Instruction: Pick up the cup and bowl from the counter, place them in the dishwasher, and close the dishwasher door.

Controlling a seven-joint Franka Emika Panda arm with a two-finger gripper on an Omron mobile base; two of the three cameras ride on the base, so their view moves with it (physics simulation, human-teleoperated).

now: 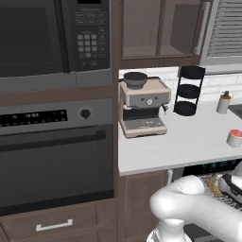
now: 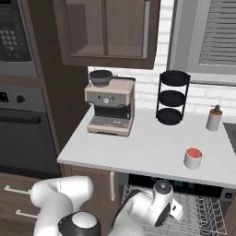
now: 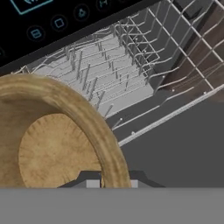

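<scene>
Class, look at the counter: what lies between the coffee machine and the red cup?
The black three-tier stand sits toward the back between the coffee machine and cup; the direct line across the counter is bare, as the right base view shows.

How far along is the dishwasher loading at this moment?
Nothing is stowed yet. In hand: the gripper is shut on the rim of the bowl, held over the wire rack of the open dishwasher. Left: setting the bowl down, fetching the cup, which stands on the counter, racking it, then closing the dishwasher door, which lies folded down.
</scene>
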